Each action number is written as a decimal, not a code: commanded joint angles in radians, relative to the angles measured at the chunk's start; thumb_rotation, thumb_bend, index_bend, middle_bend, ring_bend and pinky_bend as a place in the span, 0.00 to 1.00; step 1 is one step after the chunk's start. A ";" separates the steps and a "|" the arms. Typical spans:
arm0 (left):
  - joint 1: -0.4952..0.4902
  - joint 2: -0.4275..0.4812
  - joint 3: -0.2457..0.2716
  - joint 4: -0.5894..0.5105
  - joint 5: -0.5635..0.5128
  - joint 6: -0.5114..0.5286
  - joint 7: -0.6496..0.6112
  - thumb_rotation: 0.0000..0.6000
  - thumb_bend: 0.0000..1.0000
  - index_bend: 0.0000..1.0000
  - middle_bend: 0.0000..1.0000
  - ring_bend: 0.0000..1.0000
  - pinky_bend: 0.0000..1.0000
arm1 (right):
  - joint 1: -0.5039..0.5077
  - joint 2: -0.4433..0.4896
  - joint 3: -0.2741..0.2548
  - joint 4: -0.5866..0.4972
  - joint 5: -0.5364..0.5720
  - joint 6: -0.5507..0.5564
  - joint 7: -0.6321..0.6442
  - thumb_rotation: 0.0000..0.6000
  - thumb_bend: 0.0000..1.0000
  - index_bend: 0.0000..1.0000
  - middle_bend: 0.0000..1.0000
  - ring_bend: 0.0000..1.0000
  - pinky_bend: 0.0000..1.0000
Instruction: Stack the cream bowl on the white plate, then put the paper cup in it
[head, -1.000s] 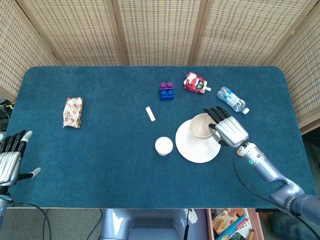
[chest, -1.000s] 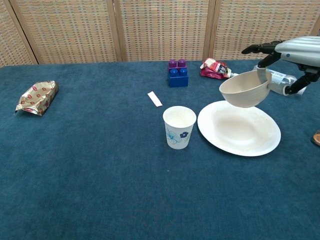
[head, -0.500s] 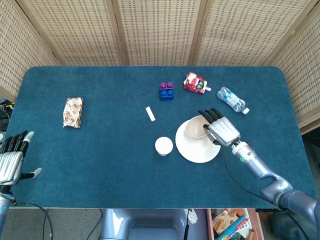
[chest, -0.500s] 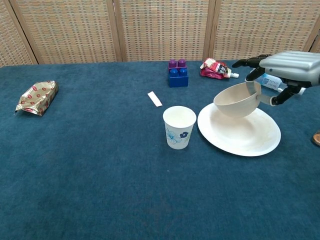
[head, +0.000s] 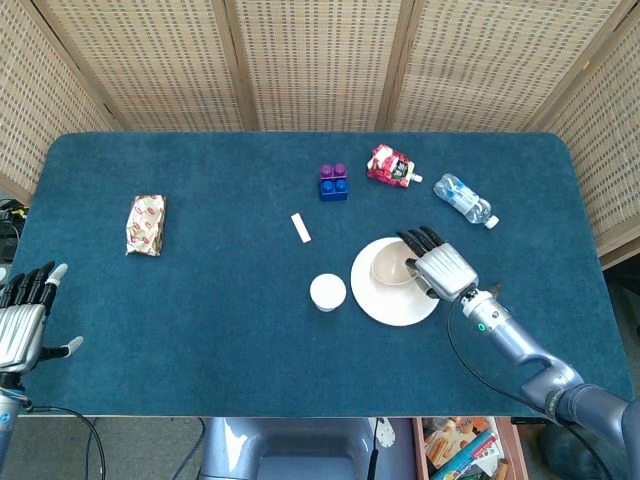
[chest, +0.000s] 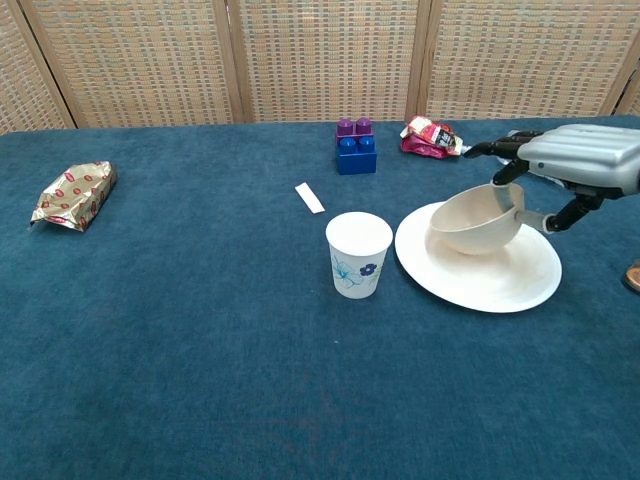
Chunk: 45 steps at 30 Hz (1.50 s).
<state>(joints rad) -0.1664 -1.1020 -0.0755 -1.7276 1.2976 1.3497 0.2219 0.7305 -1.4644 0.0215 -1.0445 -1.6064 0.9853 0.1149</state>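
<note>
The right robot hand (chest: 572, 165) pinches the cream bowl (chest: 475, 221) by its rim, tilted on the white plate (chest: 480, 275) (underside hidden); paper cup (chest: 359, 254) just beside. Left robot hand (head: 22, 318) lies open at the counter (head: 200, 300) edge, partly cut off.

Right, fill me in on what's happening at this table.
The right hand holds the cream bowl by its rim, tilted, low over the white plate; whether it touches is unclear. The paper cup stands upright beside the plate, untouched. The left hand is open at the table's near edge, holding nothing.
</note>
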 joint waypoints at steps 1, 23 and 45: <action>-0.001 0.000 0.000 0.000 -0.001 -0.001 0.001 1.00 0.00 0.00 0.00 0.00 0.00 | -0.003 0.008 -0.010 -0.018 -0.009 0.008 0.016 1.00 0.35 0.26 0.00 0.00 0.00; -0.004 0.000 0.003 0.000 -0.002 -0.002 0.002 1.00 0.00 0.00 0.00 0.00 0.00 | -0.054 0.136 -0.066 -0.271 -0.142 0.191 -0.059 1.00 0.22 0.16 0.00 0.00 0.00; -0.016 0.001 -0.003 0.009 -0.029 -0.027 -0.006 1.00 0.00 0.00 0.00 0.00 0.00 | 0.091 0.025 0.047 -0.384 -0.011 -0.072 -0.304 1.00 0.26 0.33 0.00 0.00 0.00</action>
<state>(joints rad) -0.1817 -1.1007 -0.0783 -1.7186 1.2684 1.3229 0.2160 0.8077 -1.4138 0.0516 -1.4365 -1.6405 0.9375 -0.1579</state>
